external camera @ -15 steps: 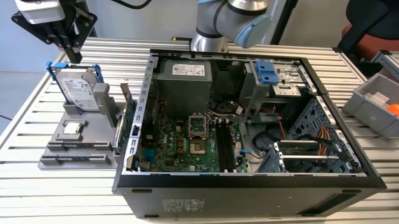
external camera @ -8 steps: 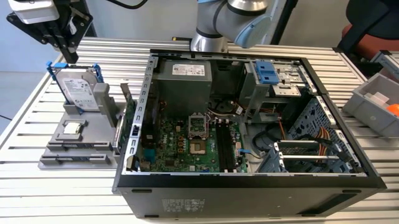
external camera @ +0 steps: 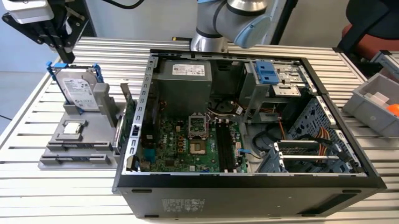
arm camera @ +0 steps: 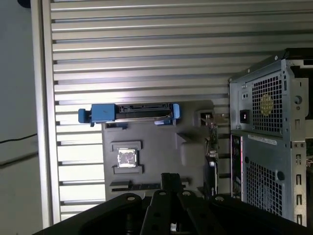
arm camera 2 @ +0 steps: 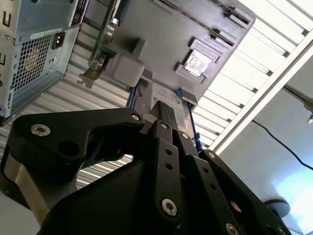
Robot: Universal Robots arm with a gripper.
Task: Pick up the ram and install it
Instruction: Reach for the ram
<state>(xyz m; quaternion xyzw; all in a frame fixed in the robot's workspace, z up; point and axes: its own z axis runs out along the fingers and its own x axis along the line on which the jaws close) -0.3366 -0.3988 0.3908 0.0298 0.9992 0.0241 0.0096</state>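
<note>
Gripper (external camera: pixel 65 55): black jointed links, tips pressed together, empty, pointing down above the grey moulded fixture (external camera: pixel 96 137).
Ram (external camera: pixel 78 159): thin strip lying in the fixture's outermost slot.

A long, thin ram (external camera: pixel 80 158) stick sat in a narrow groove of a grey holder (external camera: pixel 93 137) on the bench (external camera: pixel 56 196). It lay level along the holder's front edge. The holder stood just beside the open computer case (external camera: pixel 249 189), on the exterior view's left of it. The stick's chips were too small to make out.
</note>
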